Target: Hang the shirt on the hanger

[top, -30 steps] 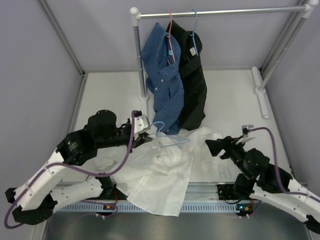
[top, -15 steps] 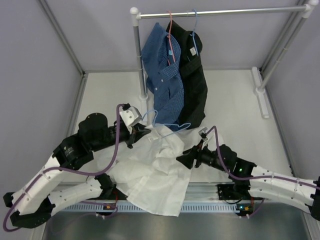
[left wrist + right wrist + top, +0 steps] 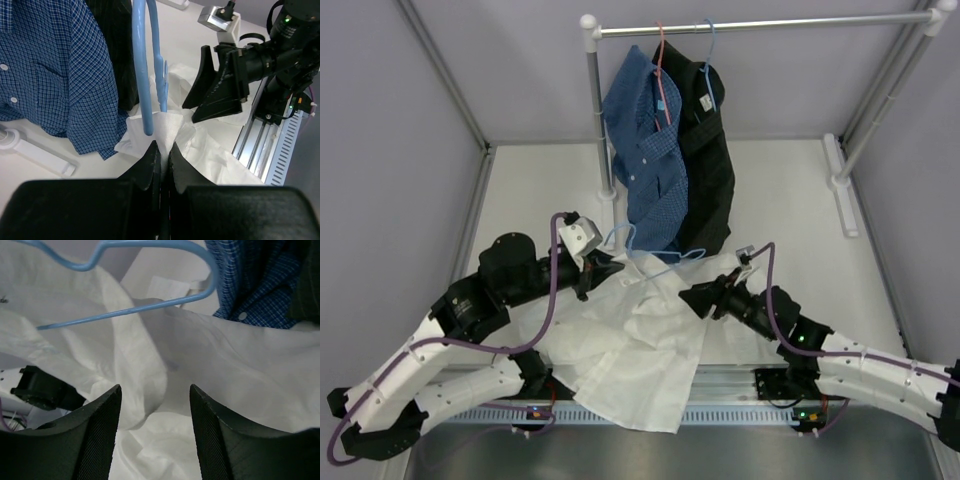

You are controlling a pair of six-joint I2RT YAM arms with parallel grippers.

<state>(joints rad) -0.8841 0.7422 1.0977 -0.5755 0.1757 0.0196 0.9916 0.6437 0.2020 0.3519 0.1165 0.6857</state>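
**Left wrist view: my fingers pinch white cloth under a blue hook**

My left gripper (image 3: 162, 146) is closed tight, its two black fingers pressed together on a fold of the thin white collared shirt (image 3: 202, 147). The light-blue wire hanger (image 3: 141, 75) stands just above the pinch, its wire running down into the bunched cloth at my fingertips. I cannot tell whether I am also touching the wire.

My right gripper (image 3: 155, 390) faces the left one from close by. Its jaws are parted, with white cloth in front of them and nothing between them. Through its camera the hanger's wire crosses above the shirt.

The only writing I can find is a pale label at the collar of the black shirt (image 3: 712, 180), and it is too small to read.

From above, my left arm bends out from the near left corner and reaches in toward the middle. My right arm stretches low from the near right. Most of the white collared shirt lies crumpled on the white table (image 3: 790, 200) between them, one part hanging over the near edge. Behind it, a blue checked shirt (image 3: 650, 160) and the black shirt hang from a grey rail (image 3: 770, 22).
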